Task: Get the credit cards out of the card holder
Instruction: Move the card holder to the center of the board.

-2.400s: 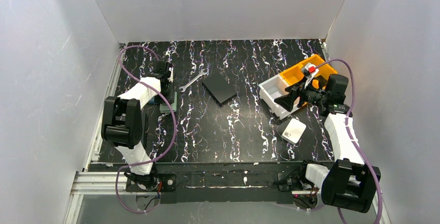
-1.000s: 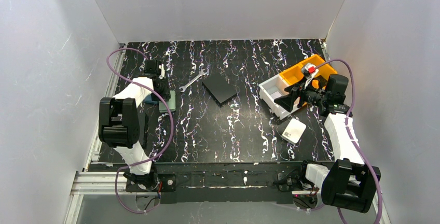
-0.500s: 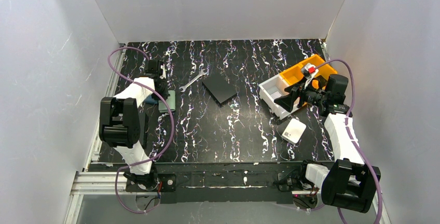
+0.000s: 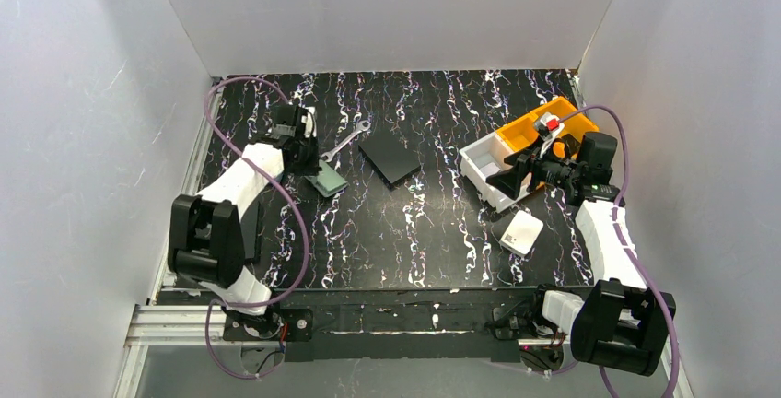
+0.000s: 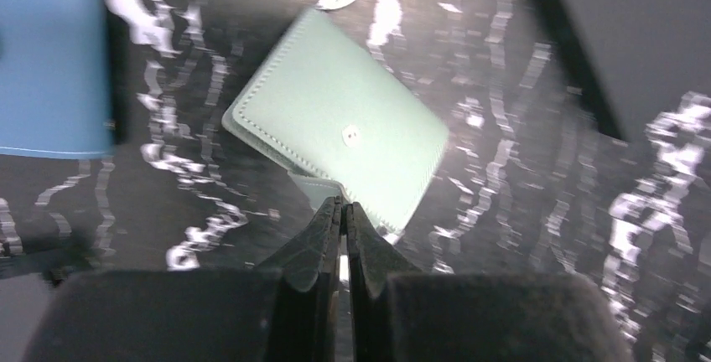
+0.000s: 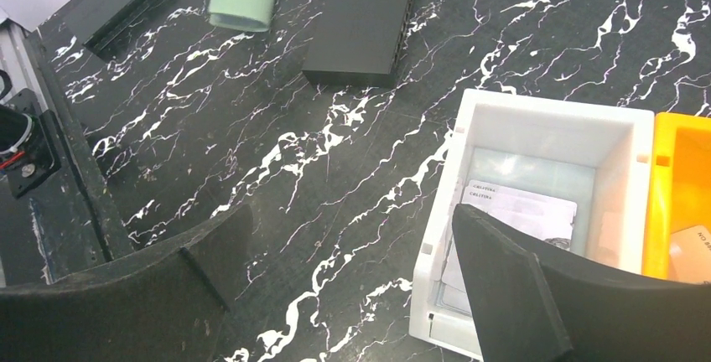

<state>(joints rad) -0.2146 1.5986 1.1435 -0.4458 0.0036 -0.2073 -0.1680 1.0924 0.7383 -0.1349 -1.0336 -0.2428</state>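
Starting at the left, your left pincer [image 5: 339, 211] was clenched tight, its tips meeting on a pale flap at the near edge of the card holder [image 5: 335, 131]; it looked like a pinch on that flap alone, though how much was caught could not be told. The card holder hung closed, mint face up, above the worktop [image 4: 405, 232], beside a blue pouch [image 5: 50, 52] and near the wrench [image 4: 344, 141]; no credit cards showed at any of its edges.

So thin a bite could have slipped if you had lifted further or pulled quickly, and the holder would have dropped back shut. With nothing pinning the other half, a pull on one flap could have carried the whole holder over the worktop instead of opening it, perhaps into the wrench or the black plate [image 4: 390, 158]; had it swung open in the air, loose cards could have slid out and scattered.

Further right, your right pincer [image 6: 352, 228] stood released, jaws wide, over the white bin [image 6: 553, 106] beside the orange bin [image 6: 683, 178], well apart from the holder. Bringing it in as a second hand would have meant a long reach past the plate; a careless sweep could have clipped the bin wall.
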